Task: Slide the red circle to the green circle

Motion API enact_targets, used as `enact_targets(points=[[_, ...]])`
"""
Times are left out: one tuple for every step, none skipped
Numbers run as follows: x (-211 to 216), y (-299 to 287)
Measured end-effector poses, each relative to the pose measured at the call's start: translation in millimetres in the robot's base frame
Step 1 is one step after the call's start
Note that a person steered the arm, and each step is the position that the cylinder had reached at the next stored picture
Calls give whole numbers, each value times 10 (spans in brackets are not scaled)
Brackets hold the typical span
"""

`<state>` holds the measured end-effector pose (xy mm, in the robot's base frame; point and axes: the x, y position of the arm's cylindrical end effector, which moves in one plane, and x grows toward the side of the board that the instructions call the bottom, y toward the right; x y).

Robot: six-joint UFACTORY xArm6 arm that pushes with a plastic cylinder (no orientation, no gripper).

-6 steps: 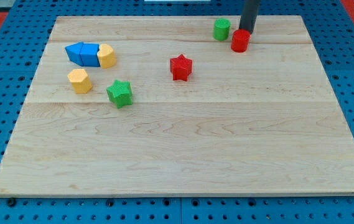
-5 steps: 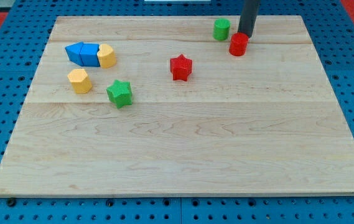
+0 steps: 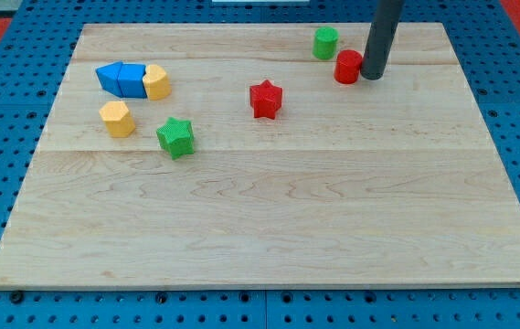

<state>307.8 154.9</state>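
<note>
Nothing sits between the red circle (image 3: 348, 66) and the green circle (image 3: 325, 42) just far-left of it; the red star (image 3: 265, 98) is well off left. My tip (image 3: 372, 77) has swung round from behind to the red circle's right side, touching it, and there are no jaws on this rod.

No text, label, brand, number or sign can be read anywhere in the view. The blocks, the rod and the counter (image 3: 269, 228) all show plain surfaces without markings.
</note>
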Motion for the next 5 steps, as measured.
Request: enact_targets(points=[[0, -20], [0, -12], [0, -12], [0, -114], [0, -326]])
